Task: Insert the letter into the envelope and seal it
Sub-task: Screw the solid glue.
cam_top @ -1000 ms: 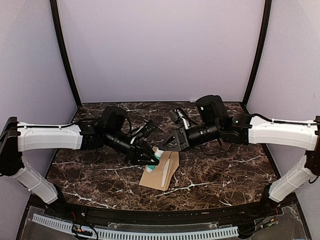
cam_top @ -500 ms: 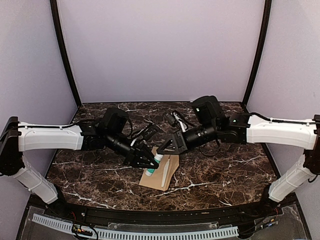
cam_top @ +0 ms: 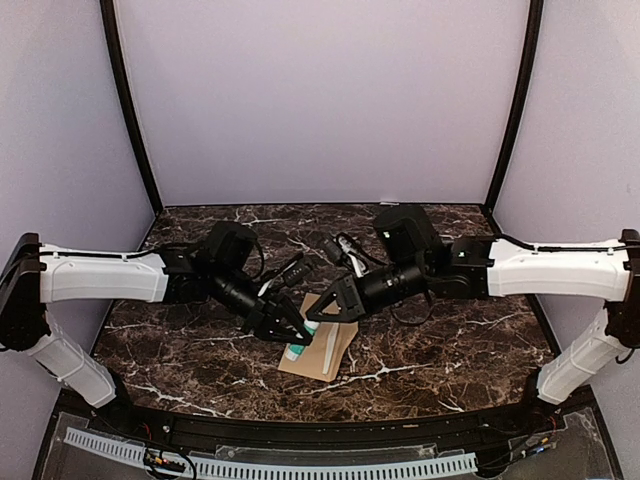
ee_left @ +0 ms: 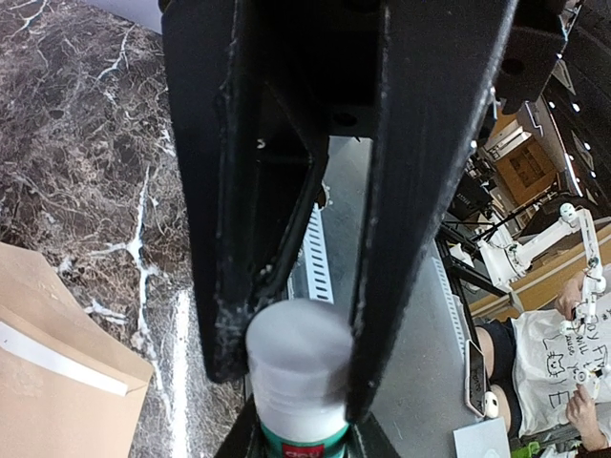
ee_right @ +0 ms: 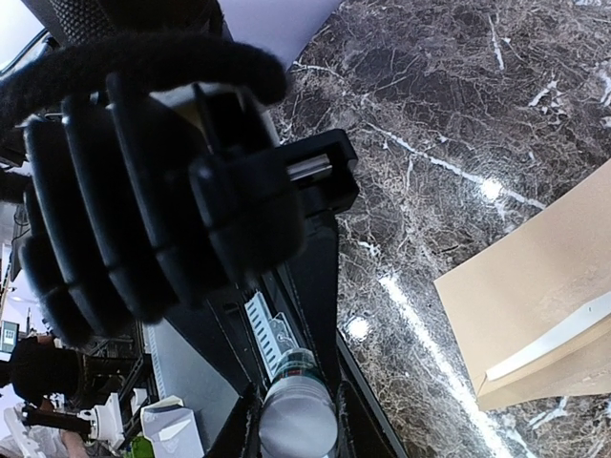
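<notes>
The flat brown paper envelope (cam_top: pixel 340 335) lies on the dark marble table (cam_top: pixel 450 340). Its long side runs from near to far, tipped a bit right. Well above it, the left gripper (cam_top: pixel 293 333) and the right gripper (cam_top: pixel 322 312) both squeeze one white plastic glue stick (cam_top: pixel 297 347) with a green label, one at each end. The left gripper is closer to the envelope. A pale strip (cam_top: pixel 328 347) shows on the envelope. I cannot tell if it is the letter or the flap.
</notes>
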### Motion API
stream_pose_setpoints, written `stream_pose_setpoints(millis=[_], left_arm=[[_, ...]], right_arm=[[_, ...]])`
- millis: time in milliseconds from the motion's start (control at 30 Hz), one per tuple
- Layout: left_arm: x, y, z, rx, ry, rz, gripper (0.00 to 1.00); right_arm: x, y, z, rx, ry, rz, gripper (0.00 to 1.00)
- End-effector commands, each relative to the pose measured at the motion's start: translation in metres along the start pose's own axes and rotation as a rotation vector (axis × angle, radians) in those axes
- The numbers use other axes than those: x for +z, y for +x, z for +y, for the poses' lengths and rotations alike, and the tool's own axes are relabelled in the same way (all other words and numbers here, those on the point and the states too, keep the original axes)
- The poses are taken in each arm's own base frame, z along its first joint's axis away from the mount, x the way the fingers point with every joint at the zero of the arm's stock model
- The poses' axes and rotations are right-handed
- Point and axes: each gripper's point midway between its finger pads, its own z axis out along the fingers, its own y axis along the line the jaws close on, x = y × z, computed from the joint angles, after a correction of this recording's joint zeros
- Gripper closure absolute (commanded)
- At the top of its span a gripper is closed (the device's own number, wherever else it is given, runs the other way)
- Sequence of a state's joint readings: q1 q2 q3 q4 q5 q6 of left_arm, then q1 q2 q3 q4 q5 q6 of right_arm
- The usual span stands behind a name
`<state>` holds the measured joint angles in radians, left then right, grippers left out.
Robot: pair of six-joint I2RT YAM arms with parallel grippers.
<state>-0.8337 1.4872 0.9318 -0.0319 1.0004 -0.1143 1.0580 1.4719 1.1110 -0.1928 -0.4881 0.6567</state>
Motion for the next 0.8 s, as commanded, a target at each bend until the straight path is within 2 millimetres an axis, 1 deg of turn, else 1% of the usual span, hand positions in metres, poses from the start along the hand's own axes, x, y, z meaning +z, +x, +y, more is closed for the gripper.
stream_pose_setpoints(millis=[0, 133, 233, 400, 467, 533, 567, 633, 700, 767], left_arm=[[-0.013, -0.043, -0.001, 0.151, -0.046, -0.138, 1.0], [-0.016, -0.046, 0.002, 0.174, -0.087, -0.157, 1.0], [-0.019, -0.048, 0.003, 0.187, -0.113, -0.172, 1.0], [-0.021, -0.05, 0.004, 0.203, -0.135, -0.187, 1.0], [-0.021, -0.05, 0.004, 0.208, -0.137, -0.188, 1.0], [-0.021, -0.049, 0.005, 0.214, -0.142, -0.183, 1.0], [-0.021, -0.048, 0.006, 0.212, -0.146, -0.179, 1.0], [-0.022, -0.048, 0.005, 0.223, -0.153, -0.179, 1.0], [-0.023, -0.048, 0.004, 0.232, -0.157, -0.185, 1.0], [-0.024, -0.048, 0.003, 0.233, -0.161, -0.188, 1.0]], right_arm=[[0.025, 0.042, 0.033, 0.012, -0.15, 0.123, 0.93], [0.035, 0.053, 0.043, 0.017, -0.188, 0.155, 0.94], [0.041, 0.062, 0.046, 0.018, -0.2, 0.187, 0.94], [0.043, 0.073, 0.051, 0.037, -0.227, 0.219, 0.94], [0.041, 0.07, 0.053, 0.025, -0.223, 0.205, 0.95], [0.037, 0.062, 0.051, 0.014, -0.18, 0.169, 0.93], [0.034, 0.054, 0.049, 0.012, -0.148, 0.139, 0.89], [0.023, 0.034, 0.041, 0.016, -0.068, 0.056, 0.77], [0.008, 0.015, 0.039, 0.019, -0.02, -0.031, 0.59], [-0.004, -0.002, 0.042, 0.016, 0.008, -0.117, 0.44]])
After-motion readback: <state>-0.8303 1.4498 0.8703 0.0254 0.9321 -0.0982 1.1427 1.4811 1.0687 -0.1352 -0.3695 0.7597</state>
